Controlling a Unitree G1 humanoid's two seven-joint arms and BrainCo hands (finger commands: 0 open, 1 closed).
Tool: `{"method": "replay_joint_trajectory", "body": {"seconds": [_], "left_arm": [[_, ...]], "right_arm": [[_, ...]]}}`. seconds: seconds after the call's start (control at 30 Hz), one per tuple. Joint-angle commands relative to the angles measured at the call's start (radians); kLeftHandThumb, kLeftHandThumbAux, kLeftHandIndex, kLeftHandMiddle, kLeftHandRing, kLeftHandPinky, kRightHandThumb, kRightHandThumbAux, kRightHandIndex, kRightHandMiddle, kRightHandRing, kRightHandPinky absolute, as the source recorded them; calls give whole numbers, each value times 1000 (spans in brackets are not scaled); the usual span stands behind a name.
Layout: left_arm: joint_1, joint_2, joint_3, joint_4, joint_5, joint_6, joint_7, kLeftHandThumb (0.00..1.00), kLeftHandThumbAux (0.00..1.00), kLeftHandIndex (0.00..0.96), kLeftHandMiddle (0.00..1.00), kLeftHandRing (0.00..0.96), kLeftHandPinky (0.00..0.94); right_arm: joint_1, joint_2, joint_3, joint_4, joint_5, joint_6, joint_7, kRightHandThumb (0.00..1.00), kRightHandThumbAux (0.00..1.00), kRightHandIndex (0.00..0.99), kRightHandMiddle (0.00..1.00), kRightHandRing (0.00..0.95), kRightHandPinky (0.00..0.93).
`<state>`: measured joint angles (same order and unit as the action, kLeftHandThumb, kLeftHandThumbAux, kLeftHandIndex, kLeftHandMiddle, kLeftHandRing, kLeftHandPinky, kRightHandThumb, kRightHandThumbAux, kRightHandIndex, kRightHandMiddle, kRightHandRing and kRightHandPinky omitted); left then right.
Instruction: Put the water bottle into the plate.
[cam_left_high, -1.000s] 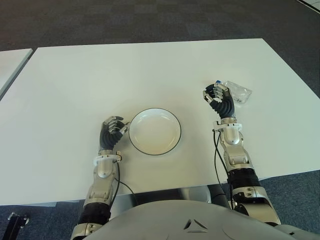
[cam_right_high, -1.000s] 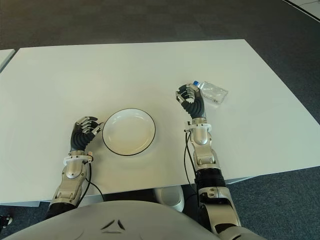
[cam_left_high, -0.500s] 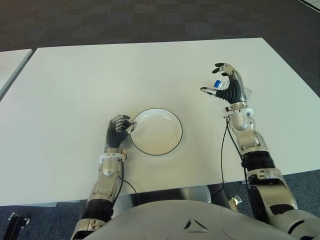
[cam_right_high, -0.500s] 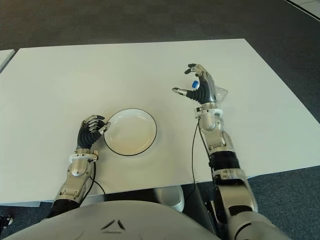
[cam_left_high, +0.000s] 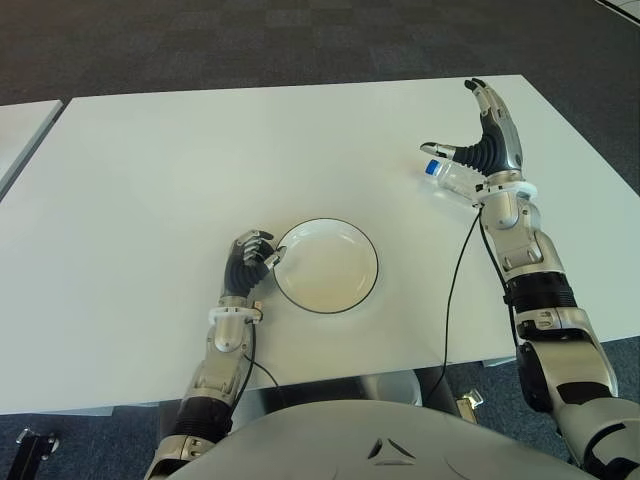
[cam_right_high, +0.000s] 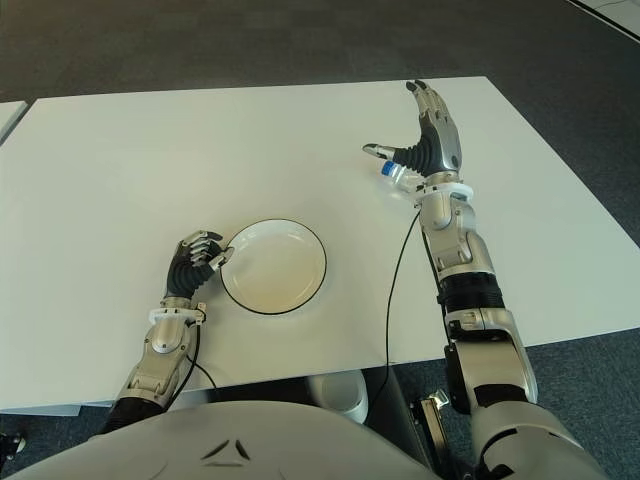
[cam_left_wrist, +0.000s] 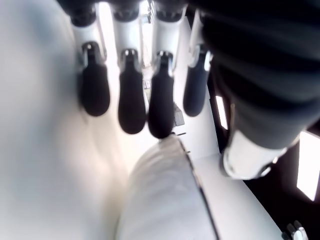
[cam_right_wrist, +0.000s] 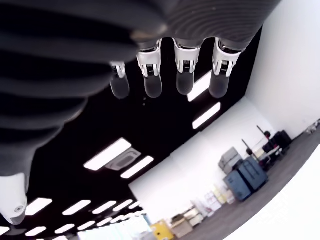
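A clear water bottle (cam_left_high: 453, 180) with a blue cap lies on its side at the right of the white table (cam_left_high: 200, 160). My right hand (cam_left_high: 466, 130) stands over it with the fingers spread and raised, holding nothing; the palm hides part of the bottle's body. The right wrist view shows straight fingers (cam_right_wrist: 152, 85) against the ceiling, walls and floor of the room. A white plate (cam_left_high: 327, 268) with a dark rim sits near the table's front middle, holding nothing. My left hand (cam_left_high: 254, 262) is curled at the plate's left rim. In the left wrist view its fingertips (cam_left_wrist: 160, 112) touch the plate's rim (cam_left_wrist: 172, 145).
Dark carpet lies beyond the table's far edge and along its right side. A second white table (cam_left_high: 20, 125) shows at the far left, across a narrow gap. Cables run from both wrists toward the front edge.
My right hand has opened from a curl, risen and moved away to the right over the bottle. My left hand has moved right against the plate, which has shifted slightly right.
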<state>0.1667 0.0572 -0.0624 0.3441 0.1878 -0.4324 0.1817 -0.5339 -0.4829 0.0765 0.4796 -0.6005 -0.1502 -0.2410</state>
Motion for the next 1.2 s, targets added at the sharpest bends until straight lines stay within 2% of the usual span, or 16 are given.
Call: {"method": "replay_joint_trajectory", "body": {"seconds": [0.03, 0.1, 0.33, 0.43, 0.53, 0.63, 0.73, 0.9, 1.0, 1.2], "left_arm": [[0, -10, -7, 28, -15, 15, -26, 703, 718, 428, 581, 597, 568], [0, -12, -6, 29, -17, 15, -28, 703, 718, 428, 578, 593, 563], [5, -22, -9, 27, -9, 7, -18, 702, 717, 429, 573, 580, 556], [5, -23, -13, 23, -4, 5, -21, 702, 717, 429, 578, 583, 561], [3, -23, -14, 23, -8, 4, -27, 702, 717, 429, 581, 587, 564], [-2, -18, -14, 30, -11, 4, -36, 702, 717, 429, 584, 590, 565], [-5, -14, -13, 37, -12, 1, -42, 701, 717, 429, 586, 591, 565], [-7, -12, -12, 40, -8, -9, -40, 700, 718, 429, 588, 593, 568], [-5, -12, -12, 35, -7, -4, -41, 700, 718, 429, 589, 594, 570], [2, -12, -9, 27, 1, 3, -31, 700, 718, 429, 600, 609, 595]], "right_arm": [[-65, -48, 45, 122, -52, 77, 30, 482, 430, 0, 0, 0, 0], [-83, -63, 58, 165, -60, 88, 33, 490, 399, 0, 0, 0, 0], [-100, -103, 117, 177, -101, 188, 119, 496, 300, 0, 0, 0, 0], [-118, -118, 152, 231, -121, 216, 153, 513, 256, 0, 0, 0, 0], [-159, -119, 196, 363, -143, 206, 141, 528, 232, 0, 0, 0, 0], [-212, -109, 246, 516, -167, 197, 127, 546, 217, 0, 0, 0, 0], [-248, -96, 286, 616, -182, 195, 118, 559, 207, 0, 0, 0, 0], [-274, -76, 340, 701, -188, 200, 123, 568, 200, 0, 0, 0, 0], [-263, -53, 367, 762, -187, 194, 108, 573, 197, 0, 0, 0, 0], [-267, -24, 421, 805, -190, 205, 158, 585, 201, 0, 0, 0, 0]]}}
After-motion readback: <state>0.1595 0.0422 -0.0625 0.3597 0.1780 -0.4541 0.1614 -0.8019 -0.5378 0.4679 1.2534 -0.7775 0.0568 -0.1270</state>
